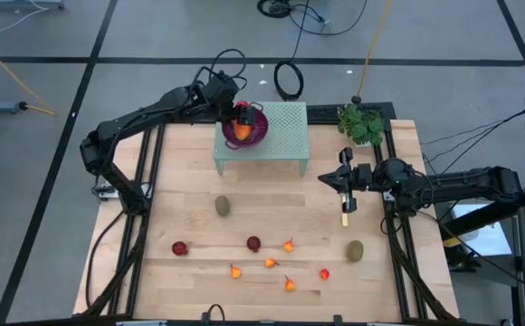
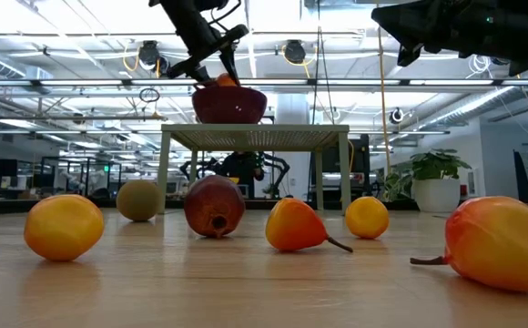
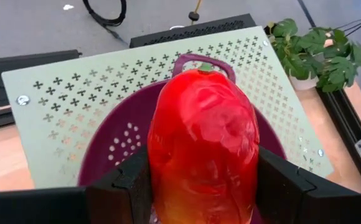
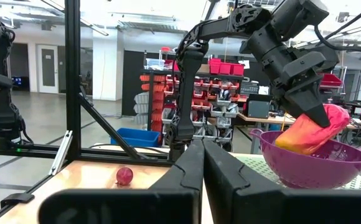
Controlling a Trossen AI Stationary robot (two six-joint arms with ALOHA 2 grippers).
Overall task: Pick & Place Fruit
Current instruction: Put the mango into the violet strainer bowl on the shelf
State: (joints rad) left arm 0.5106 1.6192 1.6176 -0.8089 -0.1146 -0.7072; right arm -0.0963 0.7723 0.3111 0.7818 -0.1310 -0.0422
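My left gripper (image 1: 241, 115) is shut on the large red-orange oblong fruit (image 3: 202, 143) over the purple bowl (image 3: 112, 143), which stands on a green perforated stand (image 1: 285, 136) at the table's far side. The other fruit lie on the table: two brown-green ovals (image 1: 223, 206) (image 1: 356, 250), two dark red balls (image 1: 180, 247) (image 1: 253, 243) and several tiny orange-red ones (image 1: 270, 263). At the right side my right gripper (image 1: 326, 179) hangs shut above the table with nothing in it. My left gripper pinches the oblong fruit's two long sides (image 3: 149, 180) between its two fingers (image 3: 280, 186), toward the fruit's near end. The fingers slant down from the table's left and lie across the fruit. The fruit is tilted, its stem end (image 4: 336, 118) over the bowl; whether it touches the bowl cannot be told.
A yellow-handled knife (image 1: 345, 215) lies on the table below my right gripper. A potted plant (image 1: 362, 122) stands at the far right corner. Black frame rails (image 1: 145, 172) run along the table's left and right sides. Bare wood lies between the stand and the fruit.
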